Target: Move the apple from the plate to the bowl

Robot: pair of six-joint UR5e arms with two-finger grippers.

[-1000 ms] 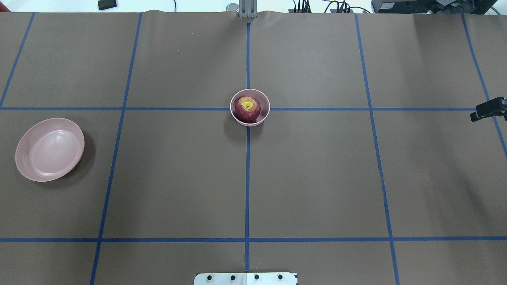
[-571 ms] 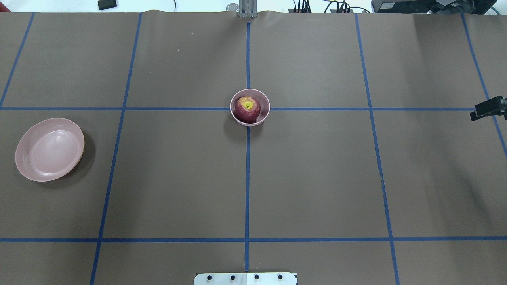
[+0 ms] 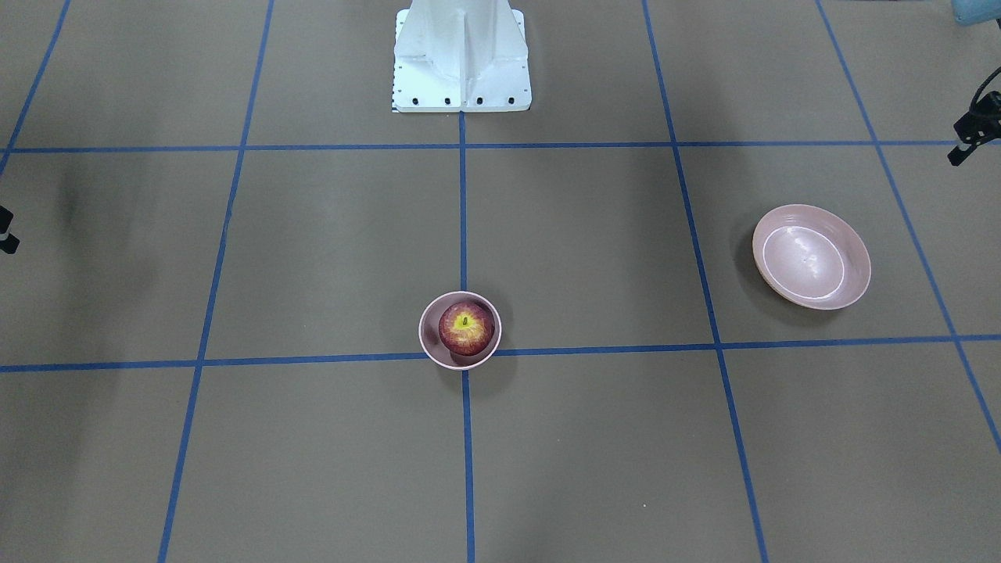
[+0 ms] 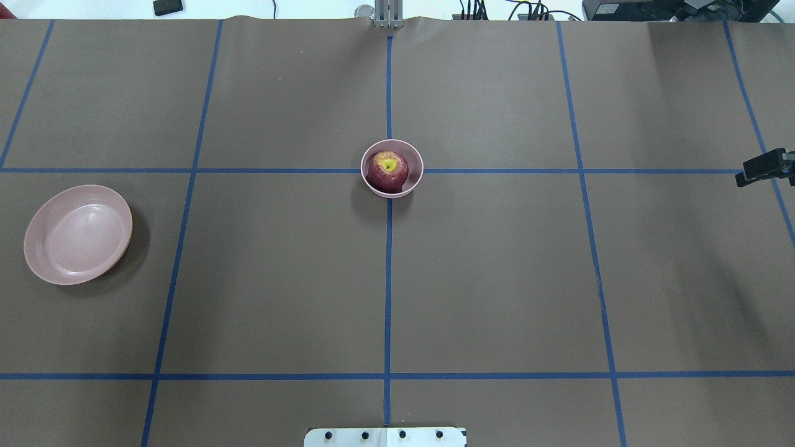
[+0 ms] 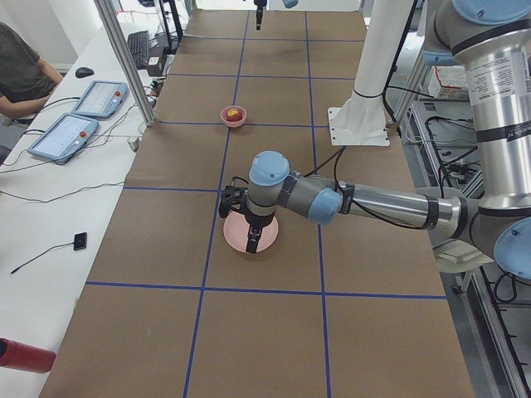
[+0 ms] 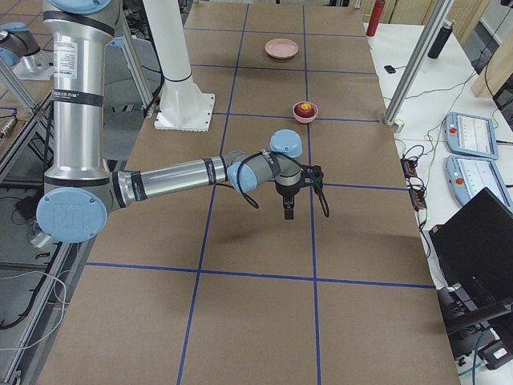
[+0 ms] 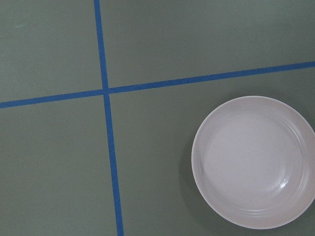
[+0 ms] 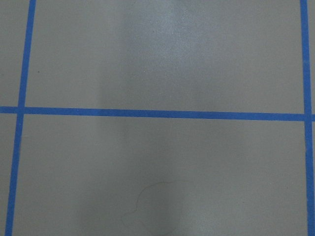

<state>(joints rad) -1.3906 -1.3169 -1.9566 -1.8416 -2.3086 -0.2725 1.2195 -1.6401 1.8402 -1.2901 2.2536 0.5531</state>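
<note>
The bowl (image 4: 417,167), filled by the apple (image 4: 387,171), has open table (image 4: 497,279) all around. The plate (image 4: 77,234) lies well apart.

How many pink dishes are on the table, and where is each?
2. The plate sits empty toward the robot's left; the bowl stands on a tape crossing, holding the apple. None seems hidden.

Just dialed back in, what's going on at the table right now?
The apple sits in the bowl at the table's middle, and the plate on the robot's left is empty. Neither arm is touching anything: the left gripper hangs near the plate, and the right gripper is over bare table, away from the bowl. The move looks done.
</note>
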